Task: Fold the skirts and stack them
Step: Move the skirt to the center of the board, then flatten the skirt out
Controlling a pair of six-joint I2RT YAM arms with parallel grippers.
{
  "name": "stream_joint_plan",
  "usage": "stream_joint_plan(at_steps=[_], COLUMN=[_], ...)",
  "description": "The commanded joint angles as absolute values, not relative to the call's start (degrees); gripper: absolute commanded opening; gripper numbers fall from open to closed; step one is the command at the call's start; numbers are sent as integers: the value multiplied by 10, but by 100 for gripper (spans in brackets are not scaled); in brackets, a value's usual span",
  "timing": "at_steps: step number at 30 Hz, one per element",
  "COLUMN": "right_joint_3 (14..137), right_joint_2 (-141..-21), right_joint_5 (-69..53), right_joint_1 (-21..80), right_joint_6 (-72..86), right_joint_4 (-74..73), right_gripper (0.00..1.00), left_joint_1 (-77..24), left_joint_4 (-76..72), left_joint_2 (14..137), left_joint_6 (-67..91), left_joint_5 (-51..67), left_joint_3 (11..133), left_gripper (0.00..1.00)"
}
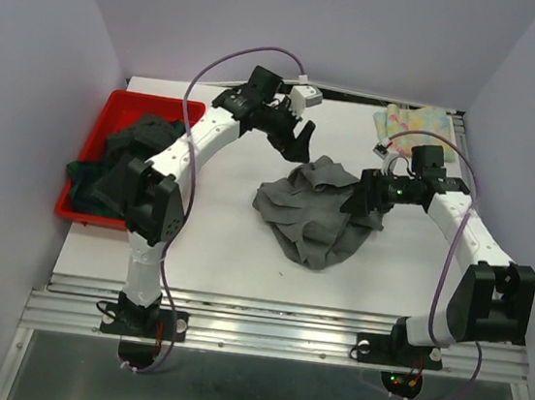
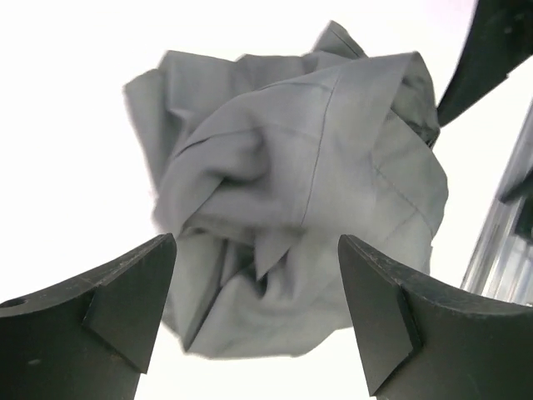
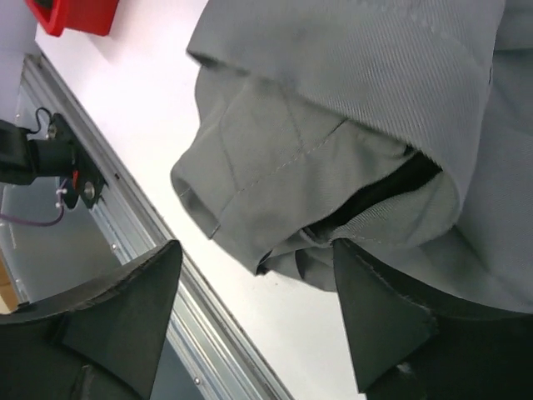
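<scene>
**Skirts: grey skirt heaped btwn two open grippers**

Left gripper: fingers spread wide, nothing btwn the pads. In the wrist view the grey skirt lies straight past the fingertips. It fills the gap and runs wider than both tips, w/ bunched folds and one long seam down the middle. From the top view the tips sit at the heap's far-left edge. Can't tell if they touch the cloth.

Right gripper: fingers also wide apart, no cloth pinched. A doubled-over hem of the skirt sits just beyond the tips, w/ a dark slot in the folds nearest the right-hand finger. Whether the tips brush the cloth can't be told. Bare white table shows btwn the fingers on the left-hand side. Past the left-hand finger runs the metal rail at the table edge.

Other skirts:
- The pastel floral skirt lies flat at the far right corner, behind the right gripper's wrist and well apart from its fingers.
- The dark skirts are piled in the red bin, off to the side behind the left gripper and well apart from both sets of fingers.
</scene>
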State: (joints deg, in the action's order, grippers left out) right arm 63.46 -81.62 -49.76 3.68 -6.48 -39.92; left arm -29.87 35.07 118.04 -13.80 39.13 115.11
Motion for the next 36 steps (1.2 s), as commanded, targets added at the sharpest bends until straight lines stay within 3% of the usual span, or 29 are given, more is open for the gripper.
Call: stream_joint_plan(at_steps=[1,5,9,17,23,30,32,33,36], right_joint_3=[627,627,621,598,583,578,580,580,578], right_joint_2=[-829,-847,-841,-807,-771,-808,-827,-837,-848], right_joint_5=[-456,-431,-414,-280,-181,-197,-218,-221,-214], right_joint_1=[48,48,48,48,48,26,25,25,25], right_joint_6=[-4,-2,-2,55,110,131,137,141,148], right_joint_4=[-288,-251,-249,-272,-272,-263,-252,-250,-236], right_gripper=[73,53,46,52,57,54,54,53,50], left_joint_1=[-294,-300,-323,-425,-547,-649,-673,-687,-704], left_joint_4=[311,266,242,186,117,82,81,83,85], left_joint_2=[1018,920,868,864,878,946,973,992,1019], left_joint_6=[-171,-161,-162,-139,-120,-114,-112,-112,-102], left_joint_5=[362,355,342,233,33,-135,-166,-194,-245], left_joint_3=[1066,945,858,805,788,816,827,838,852], left_gripper=[91,87,85,85,88,83,87,98,99])
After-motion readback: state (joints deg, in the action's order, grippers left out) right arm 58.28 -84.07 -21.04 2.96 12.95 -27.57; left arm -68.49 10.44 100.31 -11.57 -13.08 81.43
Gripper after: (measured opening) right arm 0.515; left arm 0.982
